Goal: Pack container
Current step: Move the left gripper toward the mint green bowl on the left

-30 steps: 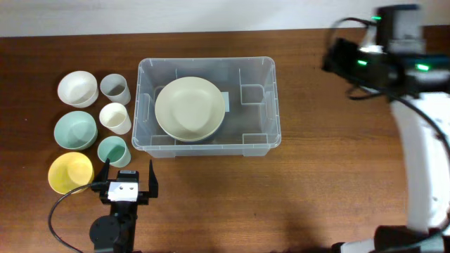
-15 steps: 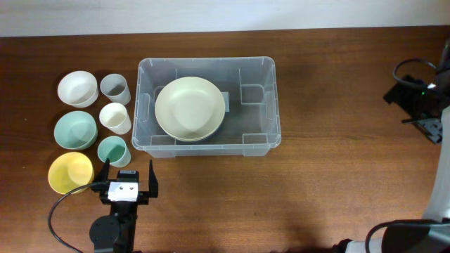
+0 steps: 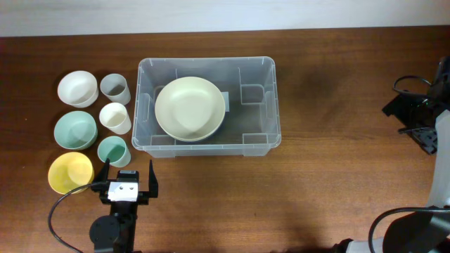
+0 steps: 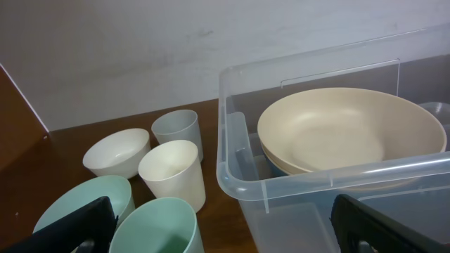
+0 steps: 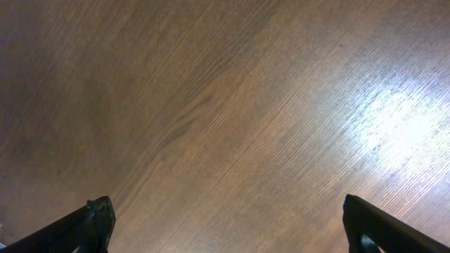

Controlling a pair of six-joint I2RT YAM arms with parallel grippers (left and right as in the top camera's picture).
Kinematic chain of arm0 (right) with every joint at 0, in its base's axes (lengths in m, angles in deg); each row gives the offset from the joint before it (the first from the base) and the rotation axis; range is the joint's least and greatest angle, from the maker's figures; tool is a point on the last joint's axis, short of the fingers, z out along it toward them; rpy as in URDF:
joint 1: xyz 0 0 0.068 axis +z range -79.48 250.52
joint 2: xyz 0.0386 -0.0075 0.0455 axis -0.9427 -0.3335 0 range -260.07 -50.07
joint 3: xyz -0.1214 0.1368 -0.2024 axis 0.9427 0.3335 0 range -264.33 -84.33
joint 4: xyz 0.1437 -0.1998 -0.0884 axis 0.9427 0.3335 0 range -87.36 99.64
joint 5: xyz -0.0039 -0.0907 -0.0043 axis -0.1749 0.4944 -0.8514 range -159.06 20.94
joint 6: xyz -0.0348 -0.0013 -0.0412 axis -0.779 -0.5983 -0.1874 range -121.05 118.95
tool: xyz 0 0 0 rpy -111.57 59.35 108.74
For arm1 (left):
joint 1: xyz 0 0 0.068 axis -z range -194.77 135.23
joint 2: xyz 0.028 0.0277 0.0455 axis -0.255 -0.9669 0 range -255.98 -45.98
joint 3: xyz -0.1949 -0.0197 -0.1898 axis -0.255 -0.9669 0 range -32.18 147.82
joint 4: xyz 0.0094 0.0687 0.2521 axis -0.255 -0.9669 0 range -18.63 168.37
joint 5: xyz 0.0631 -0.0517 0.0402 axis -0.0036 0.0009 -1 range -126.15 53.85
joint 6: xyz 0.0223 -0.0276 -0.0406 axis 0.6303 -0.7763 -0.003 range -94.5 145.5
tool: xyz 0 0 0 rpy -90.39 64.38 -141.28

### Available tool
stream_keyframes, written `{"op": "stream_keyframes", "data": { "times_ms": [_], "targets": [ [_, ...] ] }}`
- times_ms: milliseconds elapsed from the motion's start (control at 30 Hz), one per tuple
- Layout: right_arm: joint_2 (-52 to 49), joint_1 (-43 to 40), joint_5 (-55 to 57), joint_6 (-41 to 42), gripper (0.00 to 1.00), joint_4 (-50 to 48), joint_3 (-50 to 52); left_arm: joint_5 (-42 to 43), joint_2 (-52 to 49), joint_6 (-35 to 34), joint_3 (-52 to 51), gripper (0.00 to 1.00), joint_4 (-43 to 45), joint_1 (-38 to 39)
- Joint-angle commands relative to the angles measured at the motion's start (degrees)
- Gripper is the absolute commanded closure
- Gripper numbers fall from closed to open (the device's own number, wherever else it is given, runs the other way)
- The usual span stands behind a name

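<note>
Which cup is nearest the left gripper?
The mint-green cup, directly ahead of the left gripper; the cream cup and grey cup stand farther back.

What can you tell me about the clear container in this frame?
The container is a large rectangular bin of clear plastic with a rounded rim and moulded ribs along its walls. It stands upright and lidless on the wooden table. A beige bowl sits in its left half; the right half holds nothing.

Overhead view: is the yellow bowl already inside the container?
No, the yellow bowl sits on the table, outside the container and off to its left.
</note>
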Motion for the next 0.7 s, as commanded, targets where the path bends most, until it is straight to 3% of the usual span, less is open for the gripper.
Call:
{"op": "stream_keyframes", "data": {
  "times_ms": [0,667],
  "targets": [
    [-0.2,-0.1,-0.4,0.2,0.01,-0.2,0.5,-0.2,0.5,-0.5,-0.3,0.0,-0.2,-0.2],
    [-0.2,-0.1,-0.4,0.2,0.01,-0.2,0.5,-1.6,0.5,0.3,-0.3,0.0,1.2,-0.2]
  ]
}}
